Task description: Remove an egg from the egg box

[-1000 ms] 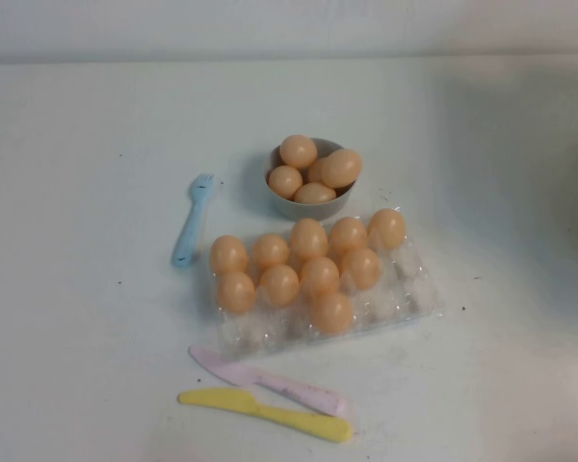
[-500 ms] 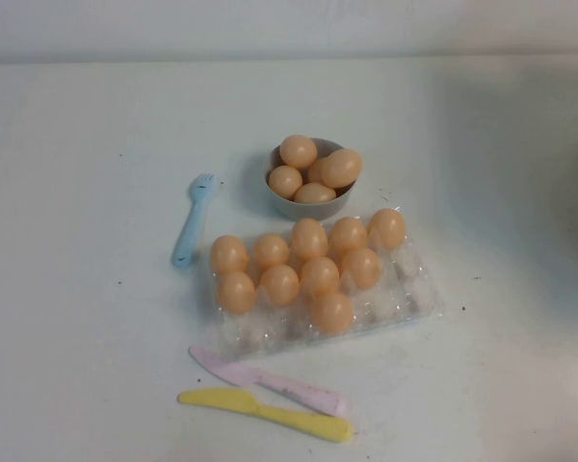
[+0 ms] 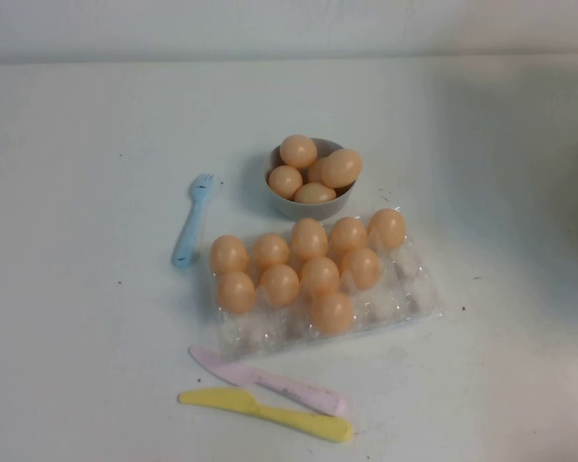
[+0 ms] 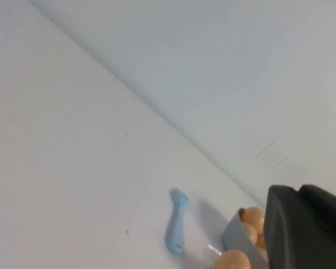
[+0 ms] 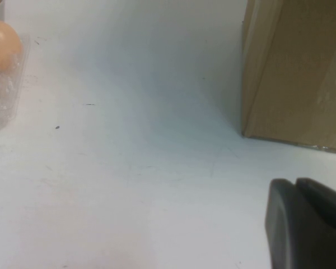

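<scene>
Neither of my arms shows in the view from above. My left gripper (image 4: 305,230) appears only as a dark block at the edge of its own wrist camera, and my right gripper (image 5: 305,224) the same way in its camera, so I cannot tell how either one is set. Both hang well apart from the egg box (image 3: 409,289), which I judge means the reach has not begun.

The egg box lies flat on the white table (image 3: 96,144), and I take it as my landmark. Its cups keep the eggs apart and stop them rolling; ten are filled, while the cups along its near edge and its right end are mostly empty. The egg (image 3: 332,312) nearest that near edge sits alone in front of the others, with bare cups on either side. I judge it the easiest to lift, since fingers can come down around it without nudging a neighbour.

Just behind the box stands a grey bowl (image 3: 308,205) heaped with more eggs. A blue fork (image 3: 191,221) lies off the box's left end. In front of the box lie a pink knife (image 3: 270,380) and, nearer still, a yellow knife (image 3: 265,414). From my right wrist, a cardboard box (image 5: 294,73) stands away from the tray's right end.
</scene>
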You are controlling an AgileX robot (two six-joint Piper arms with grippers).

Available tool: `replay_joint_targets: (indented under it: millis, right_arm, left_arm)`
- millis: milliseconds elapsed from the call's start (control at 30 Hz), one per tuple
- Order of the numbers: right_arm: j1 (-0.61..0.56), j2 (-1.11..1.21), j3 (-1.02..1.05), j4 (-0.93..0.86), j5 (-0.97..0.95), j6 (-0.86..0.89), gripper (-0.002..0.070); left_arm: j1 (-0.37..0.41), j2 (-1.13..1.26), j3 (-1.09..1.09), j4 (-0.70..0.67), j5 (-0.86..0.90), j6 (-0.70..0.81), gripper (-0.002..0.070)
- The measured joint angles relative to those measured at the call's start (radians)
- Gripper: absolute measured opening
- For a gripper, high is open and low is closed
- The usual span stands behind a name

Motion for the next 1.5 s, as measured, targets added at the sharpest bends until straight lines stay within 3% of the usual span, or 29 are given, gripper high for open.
replay_joint_targets:
  millis: [167,300,533,700,867,967,1133,1500]
  right_arm:
    - [0.0,0.0,0.0,0.0,0.0,0.0,-0.0017]
    - [0.0,0.0,0.0,0.0,0.0,0.0,-0.0017]
    - [0.0,0.0,0.0,0.0,0.0,0.0,-0.0017]
    - [0.0,0.0,0.0,0.0,0.0,0.0,-0.0017]
    - [0.0,0.0,0.0,0.0,0.0,0.0,-0.0017]
    - [0.0,0.0,0.0,0.0,0.0,0.0,-0.0017]
    - [0.0,0.0,0.0,0.0,0.0,0.0,-0.0017]
    - [0.0,0.0,0.0,0.0,0.0,0.0,-0.0017]
  left_arm:
    - [0.0,0.0,-0.003,-0.014,-0.044,-0.009,-0.0005]
    - [0.0,0.004,-0.091,0.027,0.124,0.089,-0.0004]
    - [0.0,0.301,-0.372,0.049,0.464,0.452,-0.0004]
    - [0.0,0.575,-0.545,0.054,0.574,0.774,-0.0005]
    - [-0.012,0.854,-0.697,0.048,0.641,0.959,-0.0004]
    - [-0.083,0.994,-0.806,0.098,0.674,1.002,-0.0004]
    - [-0.271,1.169,-0.969,0.258,0.693,0.984,-0.0004]
    - [-0.453,1.523,-1.241,0.429,0.779,0.976,0.0003]
